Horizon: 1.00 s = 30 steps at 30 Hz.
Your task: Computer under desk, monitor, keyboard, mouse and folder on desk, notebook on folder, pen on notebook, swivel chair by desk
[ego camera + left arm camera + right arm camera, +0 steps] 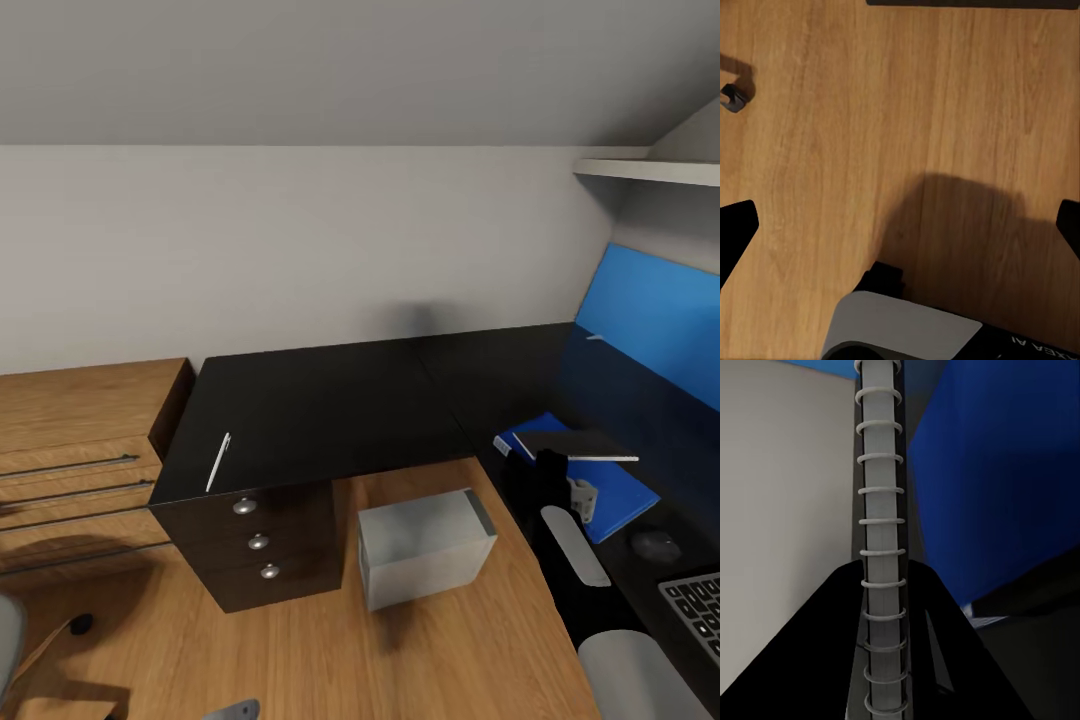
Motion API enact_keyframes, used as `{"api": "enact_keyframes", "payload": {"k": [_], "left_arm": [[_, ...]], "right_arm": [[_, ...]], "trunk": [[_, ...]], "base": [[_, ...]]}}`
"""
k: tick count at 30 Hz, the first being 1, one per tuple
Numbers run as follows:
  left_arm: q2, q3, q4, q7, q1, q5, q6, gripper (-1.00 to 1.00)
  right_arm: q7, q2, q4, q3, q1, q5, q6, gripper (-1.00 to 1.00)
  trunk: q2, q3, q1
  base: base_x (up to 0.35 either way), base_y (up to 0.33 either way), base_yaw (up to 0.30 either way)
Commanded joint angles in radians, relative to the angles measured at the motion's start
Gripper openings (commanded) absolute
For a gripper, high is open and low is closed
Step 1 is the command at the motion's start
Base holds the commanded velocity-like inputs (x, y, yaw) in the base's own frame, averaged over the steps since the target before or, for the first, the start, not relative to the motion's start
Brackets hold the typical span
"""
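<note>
Notebook (578,445) sits clamped in right tool (552,462), above folder (615,492).

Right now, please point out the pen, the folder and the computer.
pen (218,462), head view, middle of its white shaft.
folder (625,493), head view, bare blue cover.
computer (428,566), head view, its grey front face.

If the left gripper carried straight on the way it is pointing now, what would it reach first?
Most likely the wood floor: the left wrist view looks straight down at bare planks between the open fingers, with nothing in between. How far off it lies is unclear.
</note>
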Motion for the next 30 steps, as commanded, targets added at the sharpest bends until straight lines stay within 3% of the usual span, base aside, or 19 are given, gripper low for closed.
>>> {"api": "enact_keyframes", "payload": {"k": [1,19,20,30], "left_arm": [[0.001,-0.005,-0.002,0.008,-0.001,0.004,0.004,1.00],[0.001,-0.005,-0.002,0.009,-0.001,0.004,0.004,1.00],[0.001,-0.005,-0.002,0.009,-0.001,0.004,0.004,1.00],[0.001,-0.005,-0.002,0.009,-0.001,0.004,0.004,1.00]], "right_arm": [[0.001,0.000,-0.001,0.001,0.000,-0.006,-0.004,-1.00],[-0.001,0.000,-0.001,0.002,0.000,-0.006,-0.003,-1.00],[-0.001,0.000,-0.001,0.002,0.000,-0.006,-0.003,1.00],[-0.001,-0.001,-0.001,0.002,0.000,-0.006,-0.001,1.00]], "trunk": [[0.000,-0.001,0.000],[0.000,-0.001,0.000],[0.000,-0.001,0.000],[0.000,-0.001,0.000]], "base": [[0.066,0.019,0.000],[0.009,0.003,0.000],[0.000,0.000,0.000],[0.000,0.000,0.000]]}}
